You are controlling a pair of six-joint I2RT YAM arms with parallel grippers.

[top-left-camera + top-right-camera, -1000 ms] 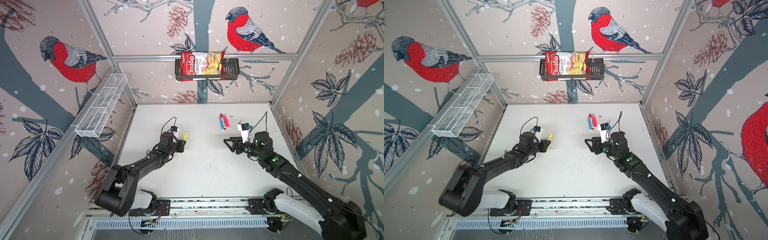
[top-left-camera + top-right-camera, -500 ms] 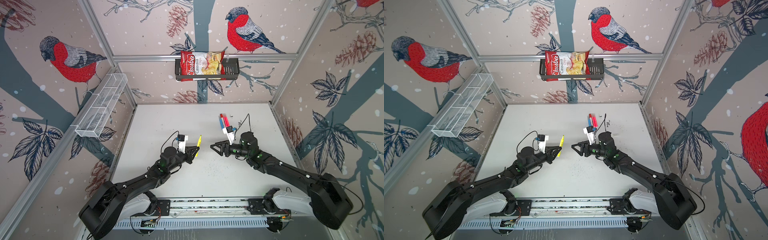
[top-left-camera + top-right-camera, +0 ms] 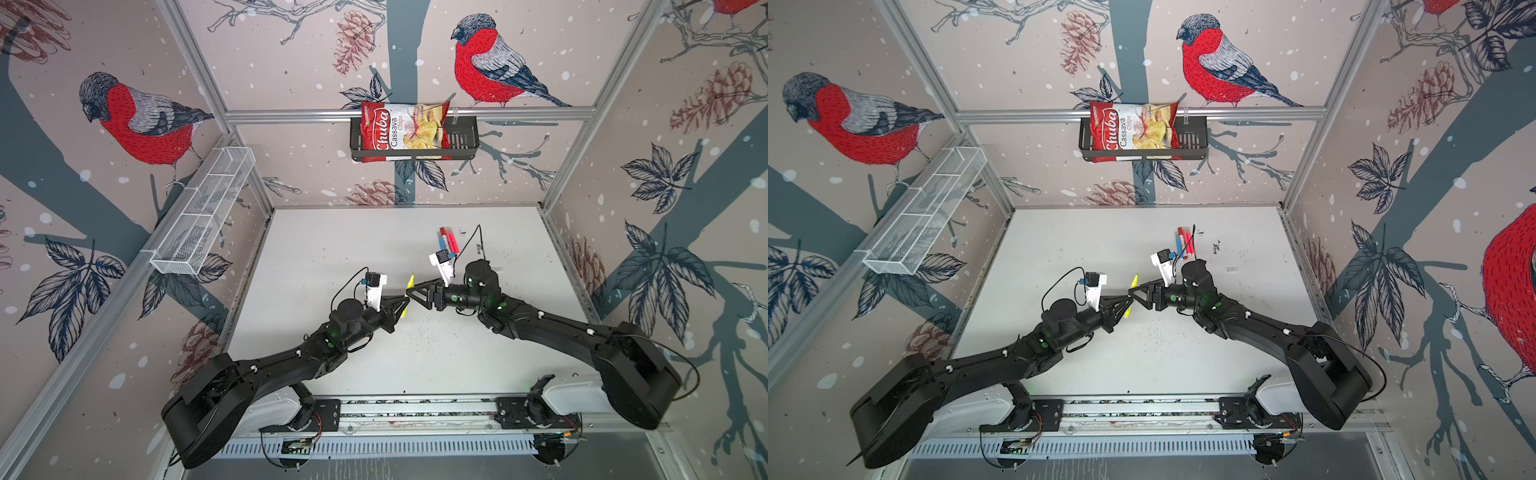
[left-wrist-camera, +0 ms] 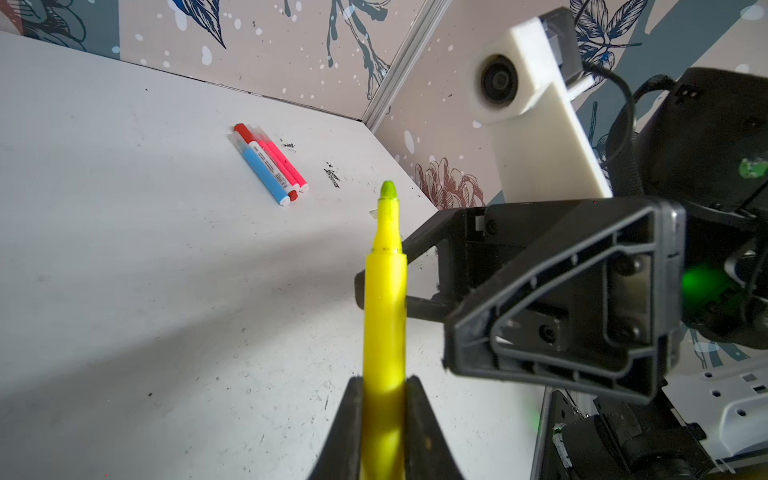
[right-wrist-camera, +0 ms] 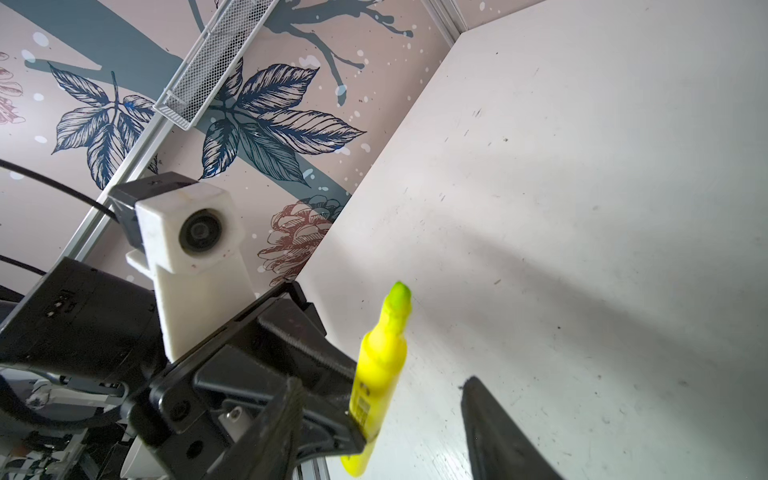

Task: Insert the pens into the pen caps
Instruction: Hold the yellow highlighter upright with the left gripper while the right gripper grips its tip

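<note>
My left gripper [image 4: 384, 380] is shut on the lower barrel of the yellow pen [image 4: 384, 291], held above the middle of the table with its uncapped greenish tip pointing away. In both top views the yellow pen [image 3: 410, 282] [image 3: 1133, 283] stands where the left gripper [image 3: 404, 302] and right gripper [image 3: 410, 293] meet. My right gripper [image 5: 384, 382] is open, and the yellow pen [image 5: 380, 361] stands in the gap between its fingers without touching either. A blue, a red and a pink pen [image 4: 268, 164] lie side by side at the back right, with pen caps [image 4: 241, 131] on their far ends.
A small whitish piece [image 3: 1231, 269] lies on the table right of the right arm. A black basket with a chips bag [image 3: 405, 131] hangs on the back wall. A white mesh rack [image 3: 203, 216] is on the left wall. Dark scribbles [image 4: 332, 176] mark the tabletop.
Both arms have swung in toward the table's middle. The left gripper brought the yellow pen rightward and up, and the right gripper came left until its fingers flank the pen.
</note>
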